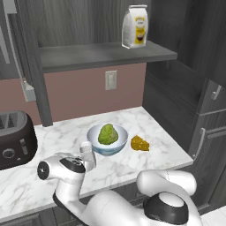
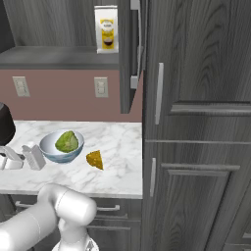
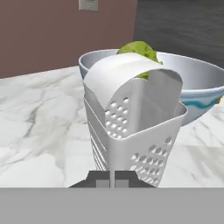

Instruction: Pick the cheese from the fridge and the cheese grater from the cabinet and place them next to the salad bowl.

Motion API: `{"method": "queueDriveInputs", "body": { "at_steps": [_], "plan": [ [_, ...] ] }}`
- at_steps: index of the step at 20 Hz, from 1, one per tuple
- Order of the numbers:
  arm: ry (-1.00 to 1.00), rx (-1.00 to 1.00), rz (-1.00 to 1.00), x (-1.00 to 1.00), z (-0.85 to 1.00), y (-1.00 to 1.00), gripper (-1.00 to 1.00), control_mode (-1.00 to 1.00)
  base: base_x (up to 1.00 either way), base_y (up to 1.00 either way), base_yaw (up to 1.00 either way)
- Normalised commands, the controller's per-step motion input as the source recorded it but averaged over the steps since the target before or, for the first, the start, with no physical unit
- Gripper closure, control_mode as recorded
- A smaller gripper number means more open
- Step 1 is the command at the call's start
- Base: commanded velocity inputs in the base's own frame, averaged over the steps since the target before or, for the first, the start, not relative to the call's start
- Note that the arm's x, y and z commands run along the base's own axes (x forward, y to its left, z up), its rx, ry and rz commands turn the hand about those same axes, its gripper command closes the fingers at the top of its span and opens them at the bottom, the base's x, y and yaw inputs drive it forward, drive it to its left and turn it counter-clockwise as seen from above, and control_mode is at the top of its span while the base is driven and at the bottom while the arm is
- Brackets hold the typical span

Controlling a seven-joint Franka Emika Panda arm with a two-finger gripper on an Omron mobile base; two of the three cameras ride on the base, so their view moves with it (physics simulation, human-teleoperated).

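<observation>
Toaster (image 1: 15, 139) crowding the counter (image 1: 26, 190) at left. Grater (image 1: 88, 154) sitting upright just left of the bowl (image 1: 107, 139), directly in front of the hand (image 3: 113, 180); grip state unclear. Cheese (image 1: 139, 143) lying right of bowl, near counter's right edge.

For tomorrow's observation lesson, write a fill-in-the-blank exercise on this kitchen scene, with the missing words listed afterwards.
1. The salad bowl holds a mound of green ____.
2. The cheese lies on the ____ beside the bowl.
3. The cheese grater stands ____ right in front of the end effector.
4. The white-and-yellow bag stands on the cabinet ____.

Missing words: lettuce; counter; upright; shelf
</observation>
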Motion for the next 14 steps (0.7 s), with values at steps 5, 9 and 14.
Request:
{"method": "queueDriveInputs", "body": {
  "at_steps": [5, 9, 14],
  "plan": [
    [0.00, 0.00, 0.00, 0.03, -0.07, 0.15, 1.00, -1.00, 0.00, 0.00, 0.00],
    [0.00, 0.00, 0.00, -0.08, 0.00, 0.13, 1.00, -1.00, 0.00, 0.00, 0.00],
    [-0.02, 0.00, 0.00, -0.43, 0.00, 0.25, 1.00, -1.00, 0.00, 0.00, 0.00]
  ]
}}
